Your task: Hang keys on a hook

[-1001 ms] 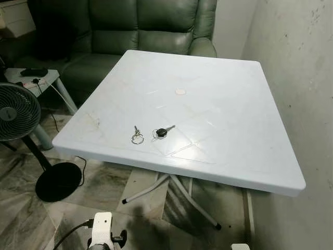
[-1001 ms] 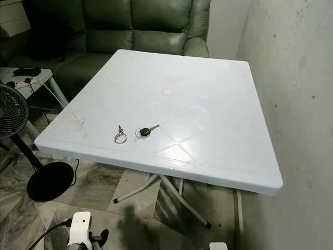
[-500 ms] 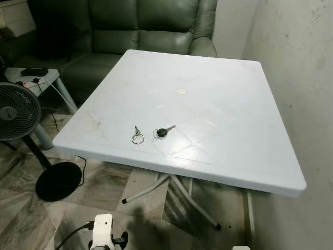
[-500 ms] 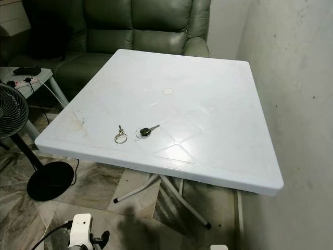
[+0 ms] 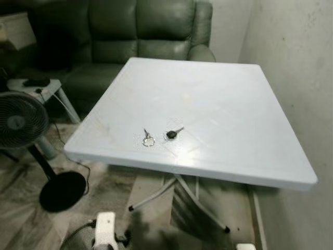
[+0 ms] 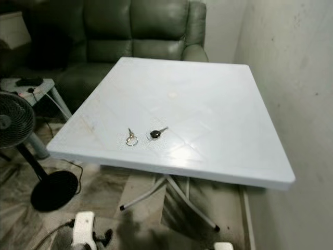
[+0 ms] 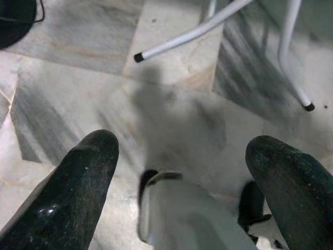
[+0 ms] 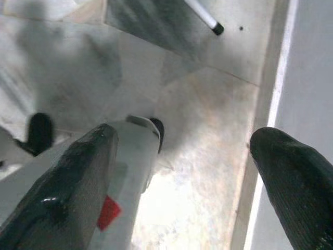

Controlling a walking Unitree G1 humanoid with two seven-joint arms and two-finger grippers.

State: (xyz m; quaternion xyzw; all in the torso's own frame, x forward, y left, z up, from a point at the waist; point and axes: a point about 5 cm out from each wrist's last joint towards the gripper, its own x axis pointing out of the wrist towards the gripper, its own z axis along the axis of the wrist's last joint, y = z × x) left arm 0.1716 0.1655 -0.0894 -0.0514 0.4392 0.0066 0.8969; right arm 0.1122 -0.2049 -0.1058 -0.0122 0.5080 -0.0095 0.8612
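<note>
Two keys lie near the front edge of a white square table [image 5: 223, 99]. One is a small key on a metal ring [image 5: 148, 139]. A black-headed key [image 5: 172, 134] rests just to its right. Both arms hang low below the table's front edge, far from the keys. In the left wrist view my left gripper [image 7: 184, 151] is open over the marble floor, its black fingers [image 7: 88, 172] wide apart and empty. My right gripper [image 8: 184, 140] is likewise open above the floor beside the wall.
A green leather sofa [image 5: 140, 31] stands behind the table. A standing fan [image 5: 18, 122] with a black round base [image 5: 62, 190] and a small side table [image 5: 39, 86] are at the left. A wall [image 5: 296, 73] runs along the right. White table legs [image 5: 179, 195] spread underneath.
The whole picture has shifted and blurred, so the camera has moved. The keys keep their places on the table. Both arms still hang low.
</note>
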